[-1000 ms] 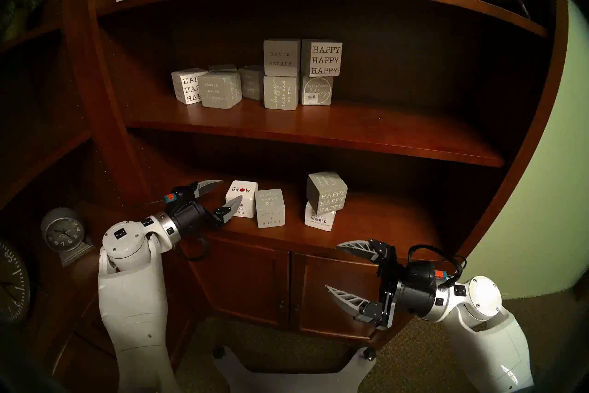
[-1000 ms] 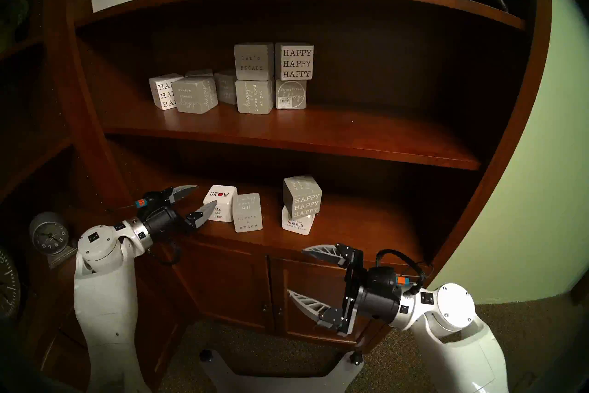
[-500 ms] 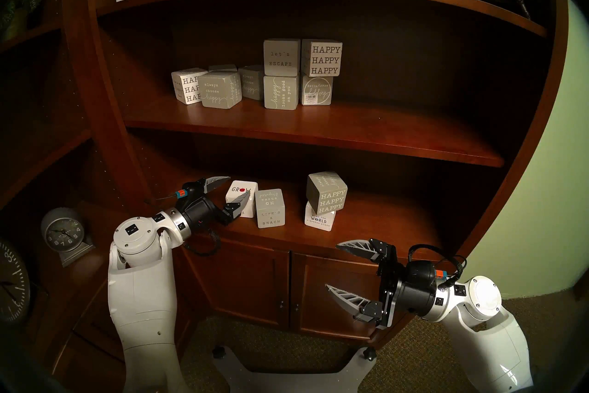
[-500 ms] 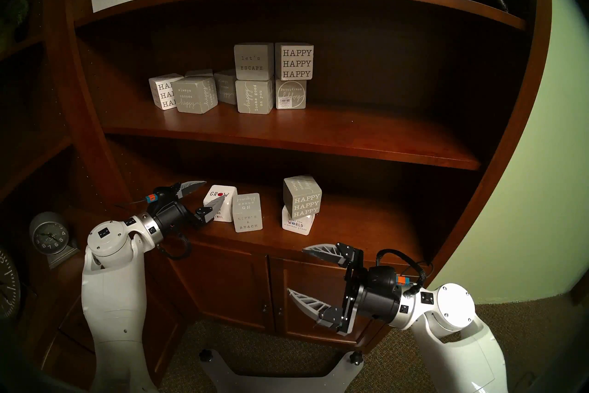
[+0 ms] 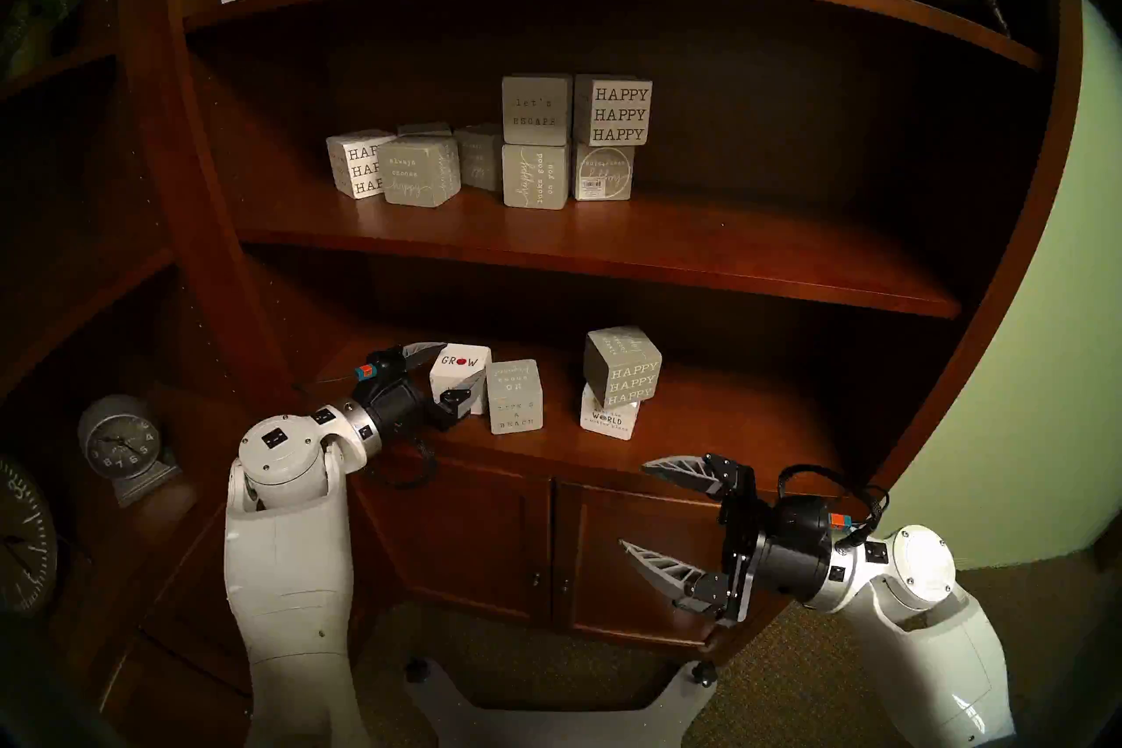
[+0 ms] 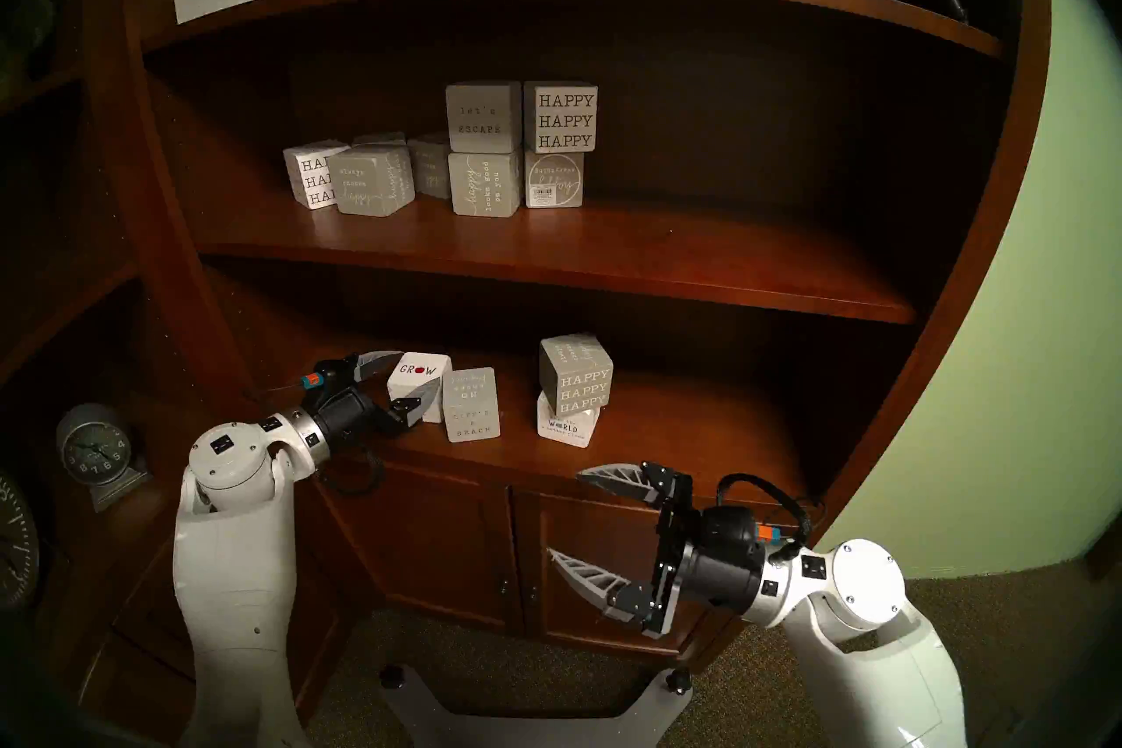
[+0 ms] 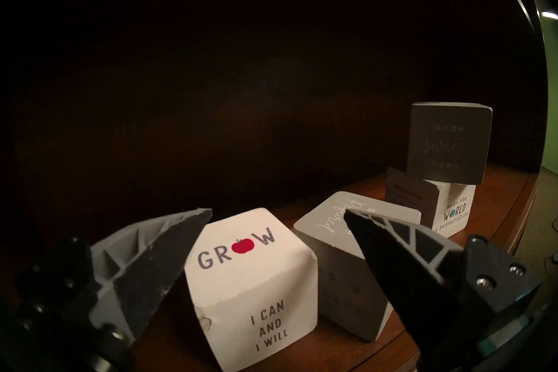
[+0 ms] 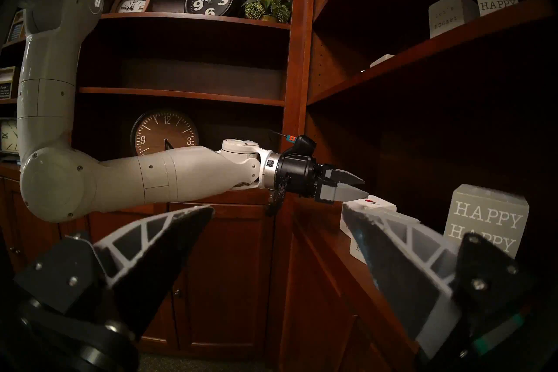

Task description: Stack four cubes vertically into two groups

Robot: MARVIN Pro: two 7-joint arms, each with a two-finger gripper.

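Left wrist view: left tool [image 7: 277,219], jaws apart, now straddles the white GROW cube [image 7: 253,280], closer than a sec ago, fingers flank it w/o clamping yet, so grasp looks imminent. Just beside it sits the grey LIFE'S A BEACH cube [image 5: 515,396] on the lower shelf [image 5: 698,425]; further right, grey HAPPY cube [image 5: 622,367] already rests, skewed, atop 2nd white cube [image 5: 609,416]: one pair done. Right tool [image 5: 631,507] hangs spread and empty, off the shelf.
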